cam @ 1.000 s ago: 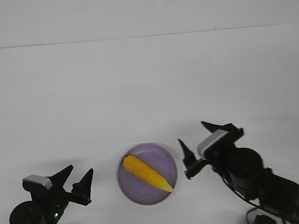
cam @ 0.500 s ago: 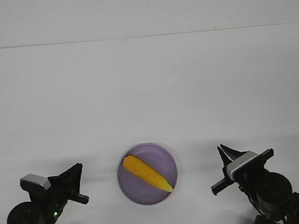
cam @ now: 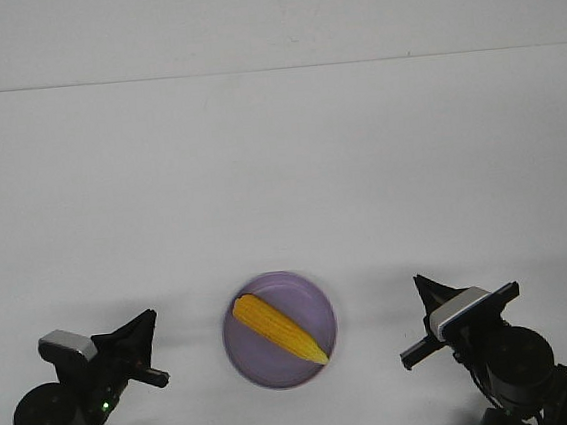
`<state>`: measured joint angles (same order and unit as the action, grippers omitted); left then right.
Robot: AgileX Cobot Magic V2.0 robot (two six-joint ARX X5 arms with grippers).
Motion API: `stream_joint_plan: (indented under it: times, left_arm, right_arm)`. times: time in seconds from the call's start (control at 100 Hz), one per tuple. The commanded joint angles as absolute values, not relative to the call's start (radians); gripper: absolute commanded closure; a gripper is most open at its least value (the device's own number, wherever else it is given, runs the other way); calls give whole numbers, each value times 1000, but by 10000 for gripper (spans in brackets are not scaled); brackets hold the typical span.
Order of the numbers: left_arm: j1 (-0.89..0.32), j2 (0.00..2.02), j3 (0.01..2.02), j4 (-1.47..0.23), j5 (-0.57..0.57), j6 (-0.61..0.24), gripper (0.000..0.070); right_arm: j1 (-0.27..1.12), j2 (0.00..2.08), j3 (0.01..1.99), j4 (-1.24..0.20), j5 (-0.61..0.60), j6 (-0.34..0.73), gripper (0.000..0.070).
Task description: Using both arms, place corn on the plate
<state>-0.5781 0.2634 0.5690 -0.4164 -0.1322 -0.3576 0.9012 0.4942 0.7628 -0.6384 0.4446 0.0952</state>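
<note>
On the lavender plate the corn lying diagonally, left gripper nearly closed and empty, right gripper nearly closed too, both well clear.

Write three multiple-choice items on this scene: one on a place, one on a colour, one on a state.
1. Where does the corn lie?
A. on the plate
B. on the table beside it
C. in a pincer

2. What colour is the plate?
A. green
B. lavender-purple
C. red

3. What does the right pincer hold?
A. the corn
B. the plate
C. nothing

Answers: 1 A, the cob rests inside the rim. 2 B, its bare surface is purple. 3 C, it is shut on nothing, apart from the plate.
</note>
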Motion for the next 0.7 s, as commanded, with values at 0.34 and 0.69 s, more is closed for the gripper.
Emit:
stream_joint_plan:
  times: [0.34,0.69]
  left_arm:
    - [-352,192,421,-253,-185,-8,688]
    - [-65,13,42,19,-183,37,688]
  right_arm:
    - [909,496,770,-627,445,107,688]
    - [909,496,770,-627,445,107,688]
